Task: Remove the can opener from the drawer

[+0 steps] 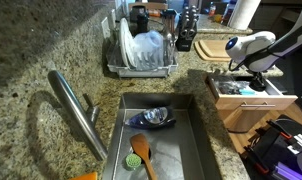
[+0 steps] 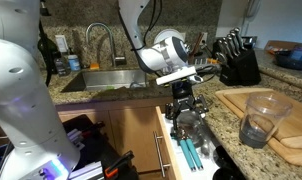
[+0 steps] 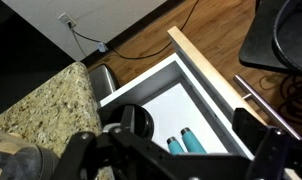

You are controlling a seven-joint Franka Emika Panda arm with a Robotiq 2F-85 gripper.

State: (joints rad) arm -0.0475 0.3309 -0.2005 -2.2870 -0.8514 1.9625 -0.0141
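Open drawer (image 3: 206,75) below a granite counter (image 3: 46,110), shallow and rectangular, with white sides, a light tan wooden front and a white inside; in an exterior view it stands pulled out of the cabinet just beside the cutting boards (image 2: 276,125). One can opener (image 3: 186,143) lies inside the drawer, its two teal handles side by side; the handles also show in an exterior view (image 2: 191,155). The gripper (image 3: 171,165) hangs directly over the drawer, its jaws spread wide, with the fingers (image 3: 76,150) at the two lower corners of the wrist view and nothing gripped between them; whether the fingertips touch the can opener cannot be told. In an exterior view the gripper (image 2: 184,118) reaches down to the head end of the can opener. Counted: one drawer, one can opener, two stacked cutting boards with one glass (image 2: 259,118) beside them, one knife block (image 2: 236,60), one faucet (image 2: 101,40).
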